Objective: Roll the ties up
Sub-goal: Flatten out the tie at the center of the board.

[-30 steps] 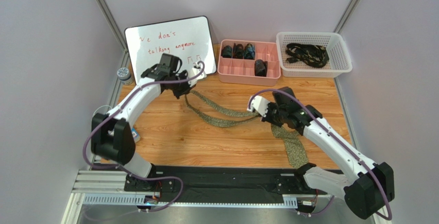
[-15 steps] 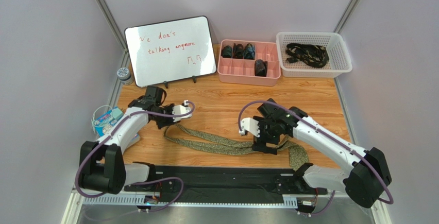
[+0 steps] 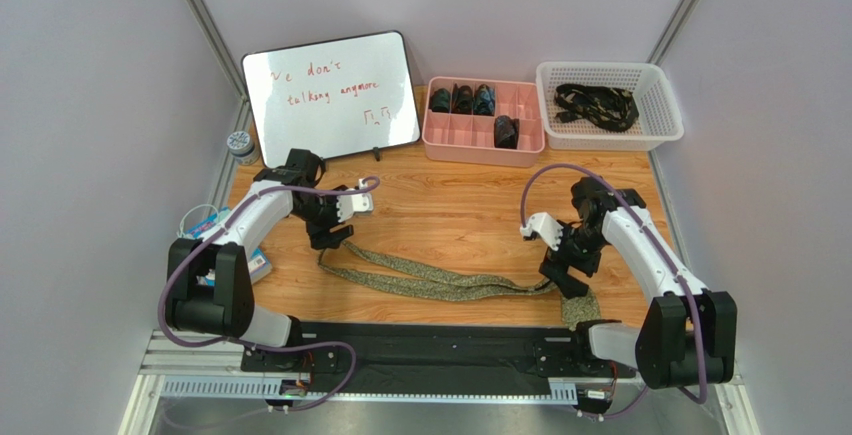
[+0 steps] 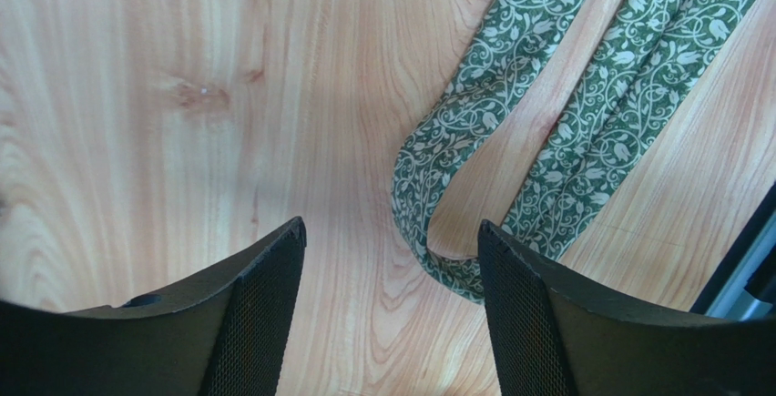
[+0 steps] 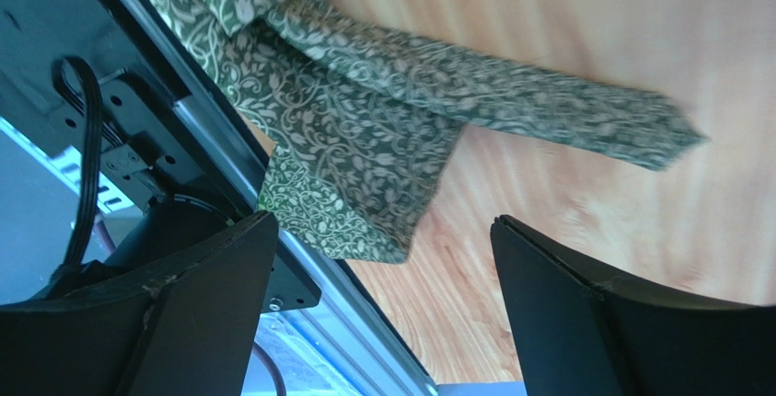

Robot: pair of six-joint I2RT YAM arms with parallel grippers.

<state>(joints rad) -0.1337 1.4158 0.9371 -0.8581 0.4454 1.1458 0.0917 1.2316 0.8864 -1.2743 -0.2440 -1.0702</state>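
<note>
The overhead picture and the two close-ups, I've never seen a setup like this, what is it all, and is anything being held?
Two robot arms are bolted at the near edge of a wooden table. The wide picture looks down from above; each close-up comes from a camera on one arm's wrist, its own black fingers showing. A green patterned tie lies along the wood, its fold under the left pincer, its wide end by the right pincer. Both pincers are open and hold nothing. At the back stand a whiteboard, a pink tray and a white basket of black ties.
</note>
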